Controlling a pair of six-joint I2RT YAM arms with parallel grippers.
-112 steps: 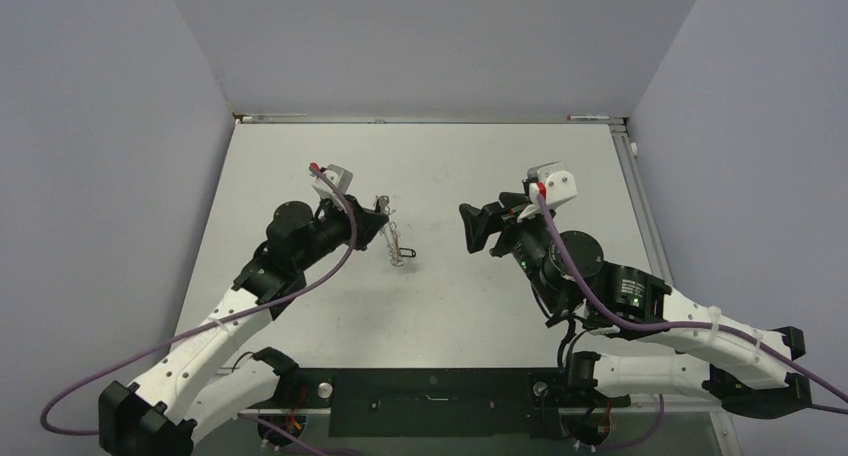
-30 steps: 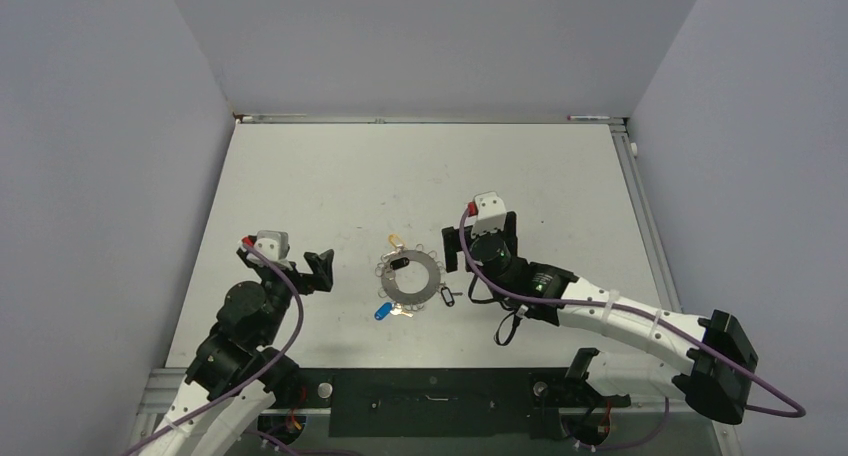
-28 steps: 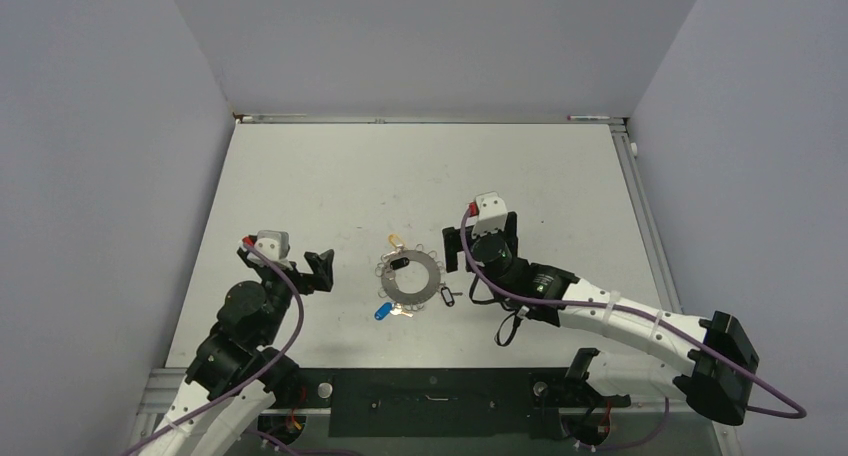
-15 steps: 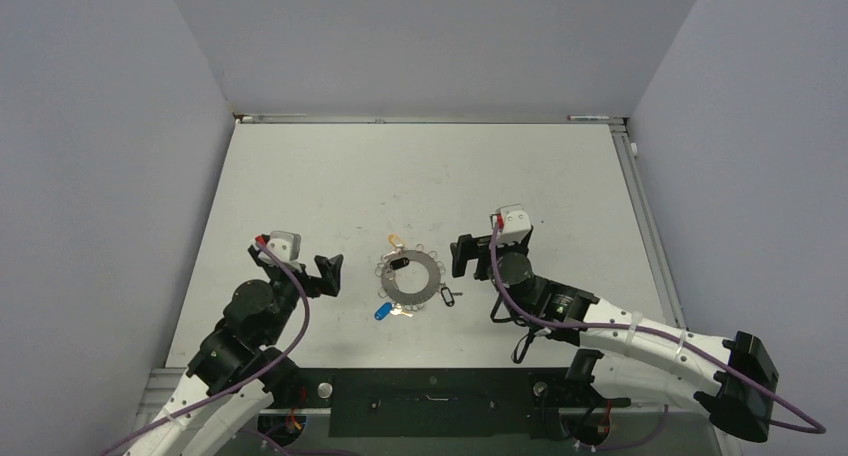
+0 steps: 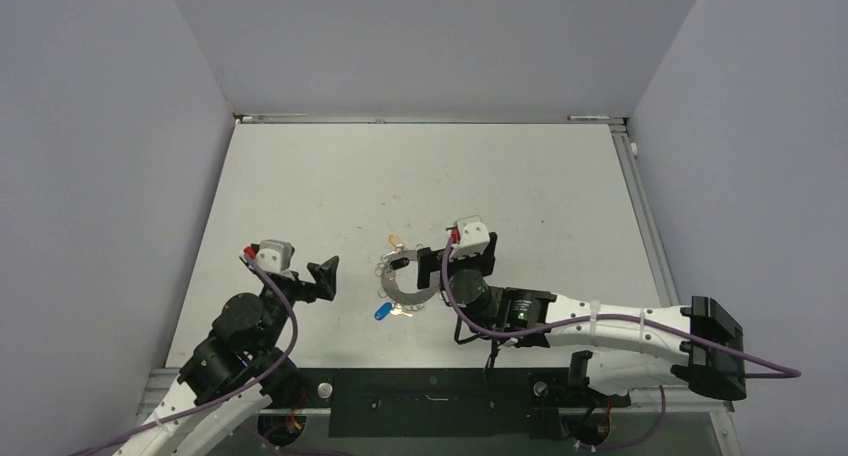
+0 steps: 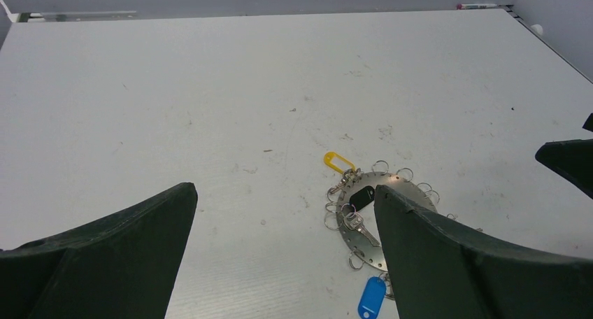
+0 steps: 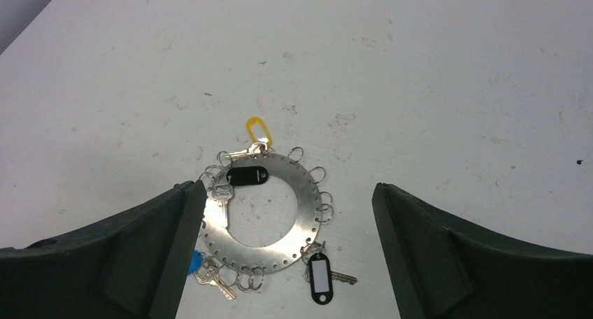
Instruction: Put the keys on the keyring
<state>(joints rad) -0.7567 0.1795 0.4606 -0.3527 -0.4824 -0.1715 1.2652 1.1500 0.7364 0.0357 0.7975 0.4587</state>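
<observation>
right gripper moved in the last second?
Yes. In the top view the right gripper has shifted left: it was off to the right of the keyring, and now it covers the ring's right side.

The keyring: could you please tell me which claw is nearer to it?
Right. The right claw is at the keyring's right edge; the left claw stands clearly apart on its left.

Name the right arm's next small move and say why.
Probably lower the right gripper toward the keyring. Its jaws stand open and empty above the ring, and the black-tagged key with the white label lies at the ring's rim, within the jaws' span.
</observation>
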